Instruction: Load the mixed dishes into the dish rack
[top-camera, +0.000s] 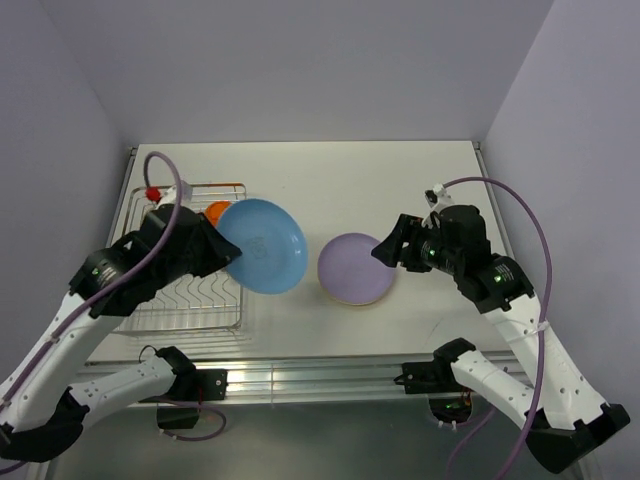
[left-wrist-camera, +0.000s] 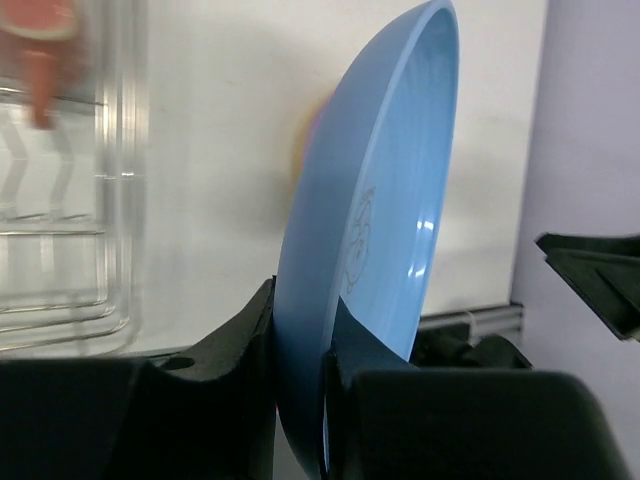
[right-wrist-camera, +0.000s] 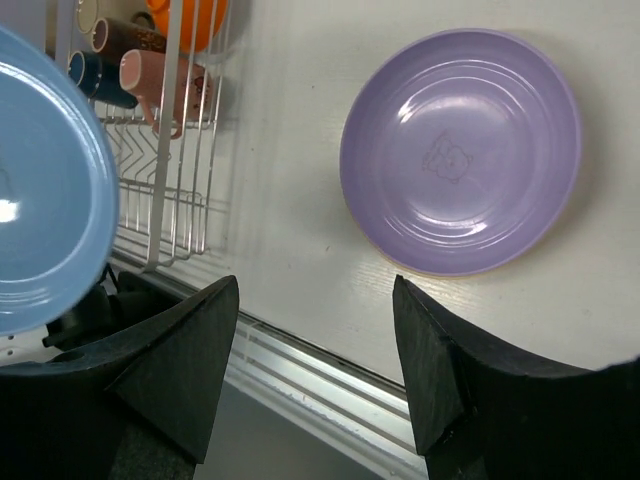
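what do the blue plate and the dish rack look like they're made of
The blue plate looks like glazed ceramic, possibly melamine: smooth, glossy, bright highlights, faint moulded rings. The dish rack looks like thin metal wire, shiny silver, chromed or stainless, I cannot tell which.

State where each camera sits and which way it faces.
Top external: above and behind the bases, looking down on the table; both arms show.
Left wrist: on the left arm, looking along the left gripper, shut on the edge-on blue plate.
Right wrist: on the right arm, looking down past the open right gripper at the lilac plate.
Shared: all three show the blue plate and dish rack.
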